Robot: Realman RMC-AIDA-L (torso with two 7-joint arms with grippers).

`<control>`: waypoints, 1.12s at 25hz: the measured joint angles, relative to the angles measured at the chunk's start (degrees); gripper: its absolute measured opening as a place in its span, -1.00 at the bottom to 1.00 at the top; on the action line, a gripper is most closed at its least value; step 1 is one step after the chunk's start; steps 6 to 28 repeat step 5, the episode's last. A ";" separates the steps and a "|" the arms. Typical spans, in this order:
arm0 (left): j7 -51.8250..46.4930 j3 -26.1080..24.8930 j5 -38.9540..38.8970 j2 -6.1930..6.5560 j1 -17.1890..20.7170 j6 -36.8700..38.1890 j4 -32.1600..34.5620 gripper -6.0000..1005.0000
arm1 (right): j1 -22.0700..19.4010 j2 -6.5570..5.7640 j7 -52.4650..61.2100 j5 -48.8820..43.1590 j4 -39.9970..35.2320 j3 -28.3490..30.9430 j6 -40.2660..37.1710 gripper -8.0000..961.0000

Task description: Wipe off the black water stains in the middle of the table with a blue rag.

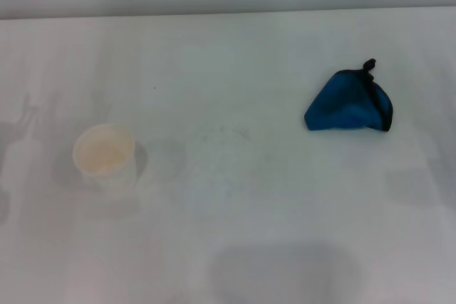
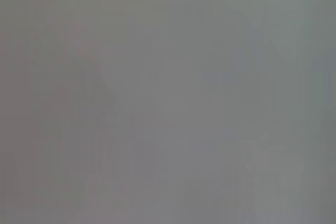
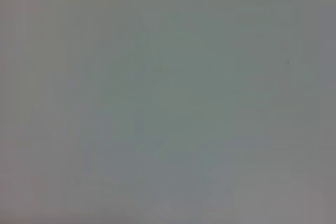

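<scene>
On the right side of the white table (image 1: 235, 48), towards the far half, sits the blue rag (image 1: 347, 107), bunched into a loose heap with a dark twisted corner poking up at its far edge. It lies alone, with nothing holding it and bare table all round, so it could be picked up from above without knocking anything. Well apart from it, on the left and a little nearer, stands a small white cup (image 1: 105, 156), upright, with its open mouth showing a pale inside.

Between cup and rag, the middle of the table shows no clear black stains, only a few faint greyish marks (image 1: 226, 133) that are hard to read as either stain or smear. That fits a surface already wiped with the rag set aside, or one whose stains are simply too pale to show.

Neither gripper appears from the head camera; soft shadows at the left, right and near edges hint at something overhead. Both wrist cameras give only a flat grey blur, so I cannot tell whether either gripper is spread or closed.
</scene>
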 joint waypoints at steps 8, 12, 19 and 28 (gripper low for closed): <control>0.18 0.00 0.20 0.02 0.02 -0.10 0.00 0.77 | 0.12 0.00 0.00 -0.04 -0.10 0.00 -0.71 0.04; 0.18 0.00 0.20 0.02 0.02 -0.10 0.00 0.77 | 0.12 0.00 0.00 -0.04 -0.10 0.00 -0.71 0.04; 0.18 0.00 0.20 0.02 0.02 -0.10 0.00 0.77 | 0.12 0.00 0.00 -0.04 -0.10 0.00 -0.71 0.04; 0.18 0.00 0.20 0.02 0.02 -0.10 0.00 0.77 | 0.12 0.00 0.00 -0.04 -0.10 0.00 -0.71 0.04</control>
